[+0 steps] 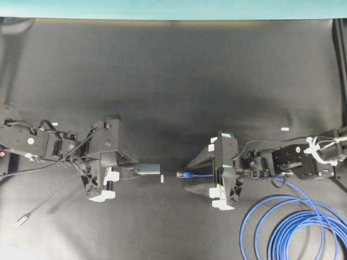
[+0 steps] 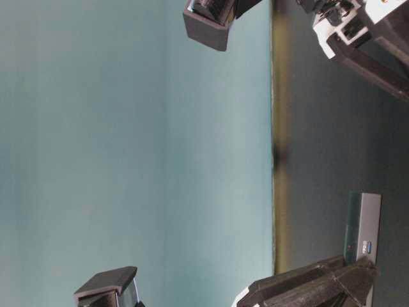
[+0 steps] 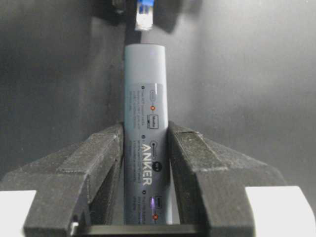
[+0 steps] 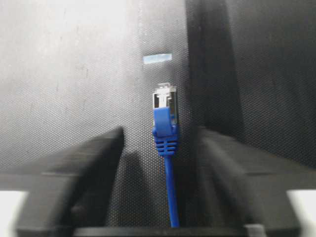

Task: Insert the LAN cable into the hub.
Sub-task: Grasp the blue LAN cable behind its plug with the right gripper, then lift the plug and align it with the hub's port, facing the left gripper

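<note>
left tool (image 3: 145, 163) is clamped on the hub (image 3: 146, 123), right tool (image 4: 165, 163) stands apart around the LAN cable (image 4: 166, 128), whose plug points end-on at the hub's tip, small gap left.

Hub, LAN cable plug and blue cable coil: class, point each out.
hub (image 3: 146, 113), left wrist view, middle of its labelled face.
LAN cable plug (image 4: 164, 101), right wrist view, clear tip.
blue cable coil (image 1: 295, 225), overhead view, looped strands.

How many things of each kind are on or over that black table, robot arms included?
Robot grippers: 2, the left gripper and the right gripper
Grey hub: 1
Blue LAN cable: 1
Small pale tape marks: 2
Total: 6
</note>
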`<state>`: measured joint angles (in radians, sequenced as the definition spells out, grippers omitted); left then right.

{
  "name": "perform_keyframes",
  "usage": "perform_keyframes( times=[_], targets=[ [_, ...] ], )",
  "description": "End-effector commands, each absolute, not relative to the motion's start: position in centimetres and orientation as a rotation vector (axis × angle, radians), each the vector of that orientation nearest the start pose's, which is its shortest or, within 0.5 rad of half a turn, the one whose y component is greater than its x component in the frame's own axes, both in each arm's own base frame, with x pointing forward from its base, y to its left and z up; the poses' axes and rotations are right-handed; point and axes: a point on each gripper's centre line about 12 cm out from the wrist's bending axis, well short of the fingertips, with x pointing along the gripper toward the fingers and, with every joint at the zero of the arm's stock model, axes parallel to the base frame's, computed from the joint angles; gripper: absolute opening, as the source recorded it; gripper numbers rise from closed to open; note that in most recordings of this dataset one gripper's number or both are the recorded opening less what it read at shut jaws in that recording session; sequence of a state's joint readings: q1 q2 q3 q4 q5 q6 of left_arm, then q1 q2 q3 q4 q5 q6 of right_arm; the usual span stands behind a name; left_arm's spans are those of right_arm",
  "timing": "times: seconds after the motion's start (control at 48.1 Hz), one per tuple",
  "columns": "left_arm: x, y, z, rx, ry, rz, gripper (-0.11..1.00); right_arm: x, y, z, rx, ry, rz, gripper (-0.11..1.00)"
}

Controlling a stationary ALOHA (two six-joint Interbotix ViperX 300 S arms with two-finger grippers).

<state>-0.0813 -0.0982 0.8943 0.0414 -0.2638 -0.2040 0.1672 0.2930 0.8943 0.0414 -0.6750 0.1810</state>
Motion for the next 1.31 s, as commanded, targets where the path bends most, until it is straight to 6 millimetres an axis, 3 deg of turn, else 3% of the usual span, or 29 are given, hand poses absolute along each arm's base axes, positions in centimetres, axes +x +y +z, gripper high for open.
perform_keyframes(
  times=[0.0, 0.083, 0.125, 0.291, 0.54, 1.288],
  targets=[
    [34.3, -3.0, 16.7, -0.141, 0.507, -0.053, 0.28, 35.6, 5.8, 6.1, 0.160, 0.516, 0.086, 0.37],
    [34.3, -3.0, 16.7, -0.142, 0.507, -0.053, 0.28, 35.5, 5.8, 6.0, 0.162, 0.517, 0.085, 0.17],
    [34.3, -3.0, 16.6, -0.142, 0.508, -0.053, 0.28, 35.4, 5.8, 6.0, 0.167, 0.519, 0.083, 0.12],
    [34.7, -3.1, 17.0, -0.135, 0.525, -0.051, 0.28, 35.3, 5.7, 7.1, 0.200, 0.499, 0.077, 0.12],
    [36.2, -3.2, 17.8, -0.067, 0.569, -0.063, 0.28, 36.5, 5.6, 10.8, 0.200, 0.482, 0.076, 0.12],
    [36.7, -3.1, 17.4, -0.054, 0.586, -0.062, 0.28, 38.3, 5.5, 12.1, 0.186, 0.465, 0.076, 0.12]
  ],
)
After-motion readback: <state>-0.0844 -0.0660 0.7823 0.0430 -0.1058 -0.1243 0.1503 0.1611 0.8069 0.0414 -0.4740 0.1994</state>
